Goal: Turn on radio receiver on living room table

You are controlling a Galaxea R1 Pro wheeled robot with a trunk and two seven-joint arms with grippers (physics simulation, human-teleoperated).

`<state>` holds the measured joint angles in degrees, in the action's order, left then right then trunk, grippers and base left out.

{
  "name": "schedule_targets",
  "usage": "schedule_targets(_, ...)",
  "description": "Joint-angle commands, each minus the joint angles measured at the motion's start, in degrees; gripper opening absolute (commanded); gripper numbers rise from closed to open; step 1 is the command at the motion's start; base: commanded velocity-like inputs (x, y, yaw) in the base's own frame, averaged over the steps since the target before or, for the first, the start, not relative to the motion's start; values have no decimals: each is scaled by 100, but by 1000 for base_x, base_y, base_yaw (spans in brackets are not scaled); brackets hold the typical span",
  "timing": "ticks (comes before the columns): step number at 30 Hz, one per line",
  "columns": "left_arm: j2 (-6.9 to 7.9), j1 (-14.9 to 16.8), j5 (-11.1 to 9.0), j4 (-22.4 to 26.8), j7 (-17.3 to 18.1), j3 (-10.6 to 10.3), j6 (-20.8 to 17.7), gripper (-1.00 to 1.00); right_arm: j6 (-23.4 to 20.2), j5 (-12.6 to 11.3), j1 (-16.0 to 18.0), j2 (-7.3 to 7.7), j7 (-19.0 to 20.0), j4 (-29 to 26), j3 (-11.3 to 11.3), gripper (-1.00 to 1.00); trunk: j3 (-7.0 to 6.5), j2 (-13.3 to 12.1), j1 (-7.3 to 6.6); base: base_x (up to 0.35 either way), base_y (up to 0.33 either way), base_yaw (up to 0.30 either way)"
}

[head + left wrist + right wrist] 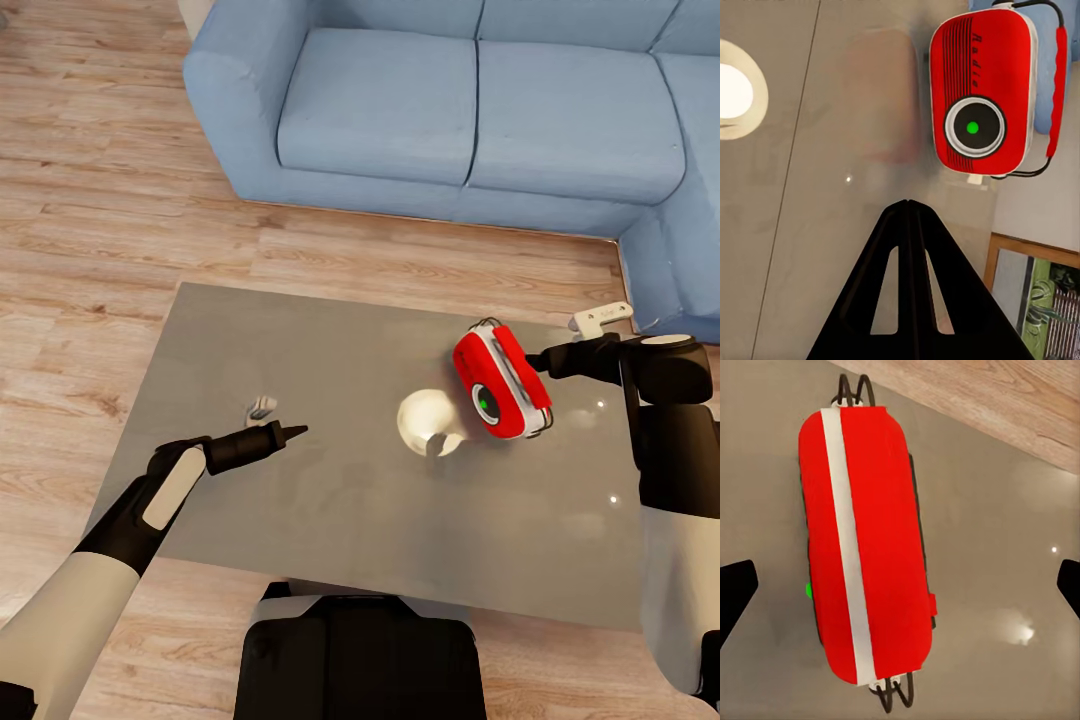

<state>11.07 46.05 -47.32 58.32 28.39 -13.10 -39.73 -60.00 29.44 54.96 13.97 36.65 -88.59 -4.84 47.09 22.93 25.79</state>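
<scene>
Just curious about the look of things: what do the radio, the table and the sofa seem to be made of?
Radio: likely glossy red plastic with pale trim and thin dark wire handles.
Table: polished grey top, maybe glass or lacquer; it mirrors a lamp.
Sofa: matte blue fabric, judging by its soft seams.

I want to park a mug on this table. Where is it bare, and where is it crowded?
The table is bare along its near edge and at its far left corner toward the sofa. It is crowded at the right, around the radio and the right gripper.
</scene>
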Motion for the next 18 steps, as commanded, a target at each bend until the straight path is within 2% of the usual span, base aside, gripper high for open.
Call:
schedule_targets(1,0,0,0,3,0,0,0,-100,0,0,0,0,0,0,0,100,0,0,0,0,0,0)
schedule_targets(18,0,0,-5,-9,0,1,0,-100,0,0,-3,3,0,4,20,100,0,0,0,0,0,0)
